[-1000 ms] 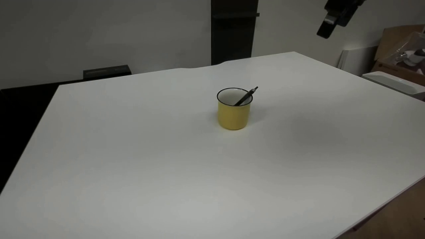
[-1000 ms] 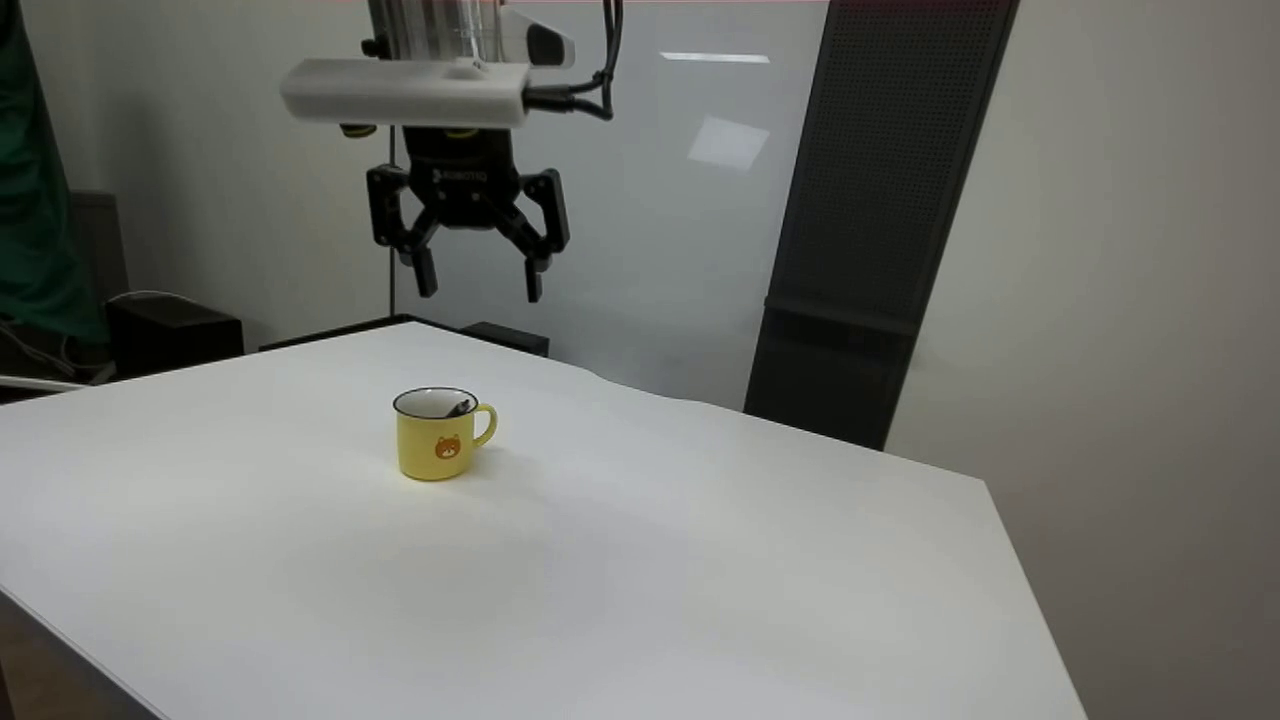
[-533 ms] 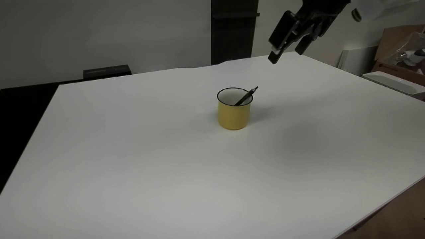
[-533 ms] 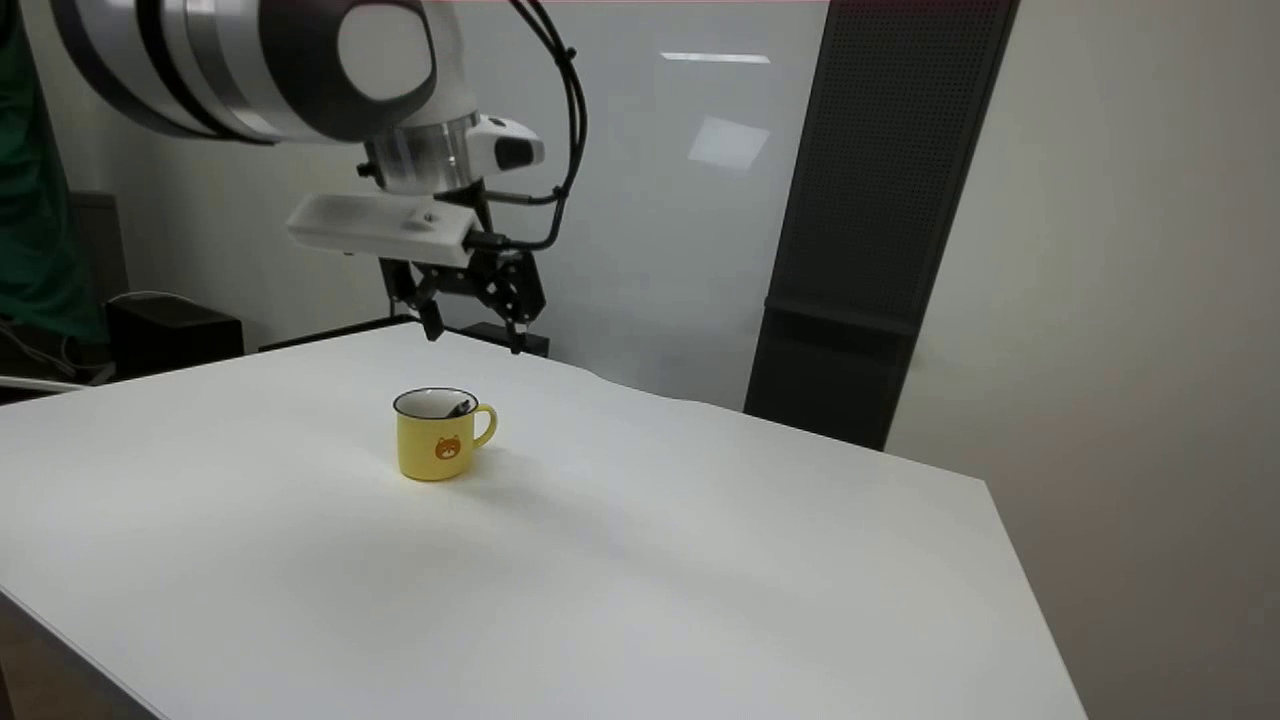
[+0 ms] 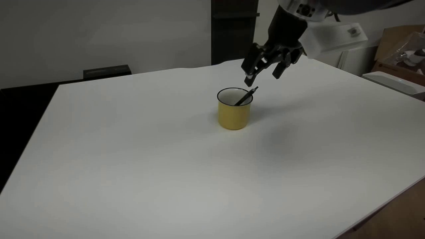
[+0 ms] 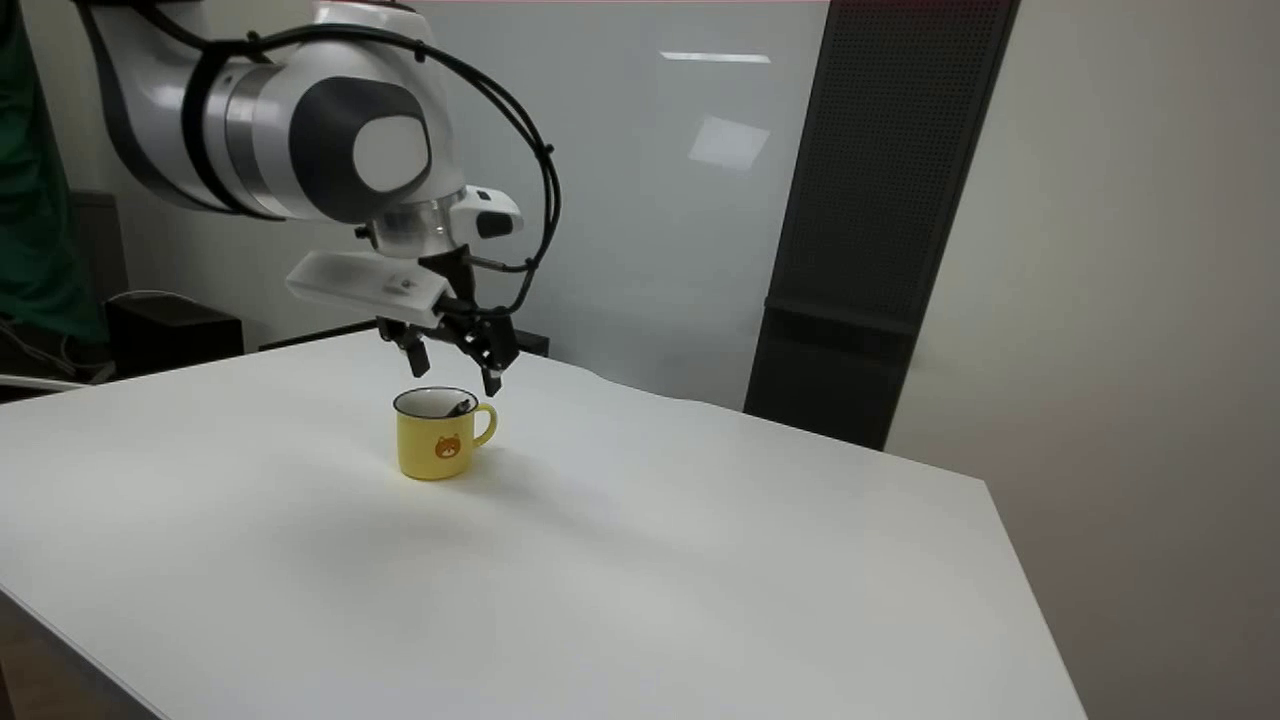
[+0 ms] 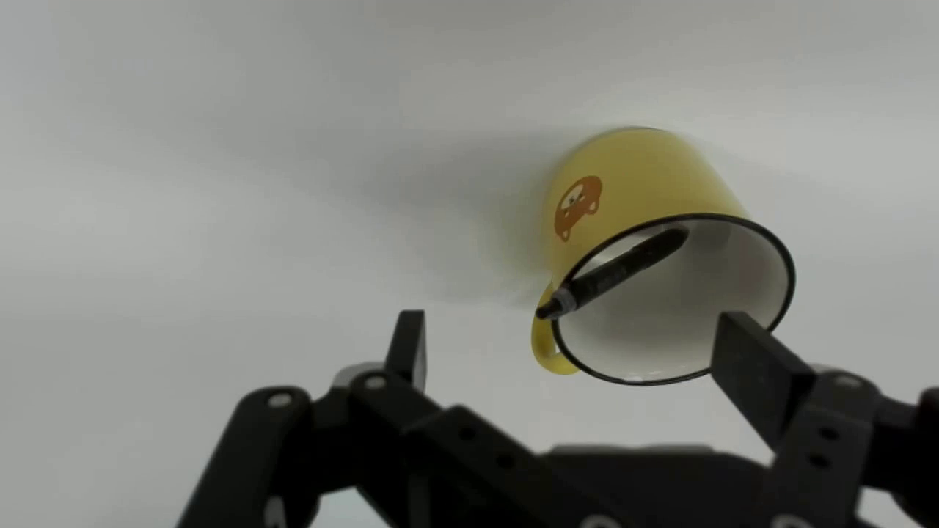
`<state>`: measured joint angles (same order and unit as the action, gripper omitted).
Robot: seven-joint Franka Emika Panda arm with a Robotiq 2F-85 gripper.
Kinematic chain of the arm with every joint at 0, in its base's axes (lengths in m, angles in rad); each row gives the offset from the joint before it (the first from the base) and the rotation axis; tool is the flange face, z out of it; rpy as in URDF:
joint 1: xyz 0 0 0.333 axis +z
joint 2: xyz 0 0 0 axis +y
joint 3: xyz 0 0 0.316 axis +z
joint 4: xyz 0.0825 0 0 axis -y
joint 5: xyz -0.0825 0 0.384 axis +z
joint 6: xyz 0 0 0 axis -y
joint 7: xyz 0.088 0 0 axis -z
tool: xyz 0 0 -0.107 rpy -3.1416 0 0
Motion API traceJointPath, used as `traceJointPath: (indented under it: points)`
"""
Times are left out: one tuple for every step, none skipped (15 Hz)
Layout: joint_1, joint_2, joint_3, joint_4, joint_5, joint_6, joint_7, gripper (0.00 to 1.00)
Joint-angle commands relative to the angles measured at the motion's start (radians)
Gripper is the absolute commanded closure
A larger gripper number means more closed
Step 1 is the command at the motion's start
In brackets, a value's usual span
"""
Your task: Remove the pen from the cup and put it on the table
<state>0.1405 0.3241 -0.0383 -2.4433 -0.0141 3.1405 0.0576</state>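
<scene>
The yellow cup (image 5: 233,116) stands upright on the white table (image 5: 132,149); it also shows in an exterior view (image 6: 418,450) and the wrist view (image 7: 645,176). It has a dark rim, a pale inside, a handle and a bear print. The black pen (image 5: 245,97) leans in the cup, its tip sticking out over the rim on the handle side; it also shows in the wrist view (image 7: 612,277) and barely in an exterior view (image 6: 460,408). My gripper (image 5: 262,79) is open and empty, above the cup, tilted; it also shows in an exterior view (image 6: 456,382) and the wrist view (image 7: 571,323).
A dark panel (image 5: 234,33) stands behind the table's back edge. A low black box (image 5: 108,71) lies beyond that edge. A cardboard box (image 5: 385,68) and a white tray (image 5: 391,81) are beside the table. A green cloth (image 6: 40,200) hangs beyond the table.
The arm has come down and closer to the cup in both exterior views, and the gripper has tilted. It stays open. The cup and pen have not moved.
</scene>
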Motion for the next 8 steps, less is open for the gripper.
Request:
traceJointPath:
  points:
    - [0.011,0.065,0.024,0.073,0.038,-0.012,0.044,0.00]
    - [0.015,0.076,0.025,0.085,0.046,-0.015,0.047,0.00]
    - [0.016,0.084,0.027,0.094,0.053,-0.019,0.049,0.00]
    - [0.013,0.090,0.031,0.102,0.059,-0.021,0.050,0.02]
    - [0.014,0.095,0.029,0.109,0.064,-0.021,0.055,0.26]
    - [0.006,0.100,0.035,0.115,0.071,-0.018,0.054,0.27]
    - [0.002,0.105,0.037,0.122,0.076,-0.019,0.054,0.29]
    - [0.000,0.109,0.037,0.128,0.081,-0.019,0.056,0.36]
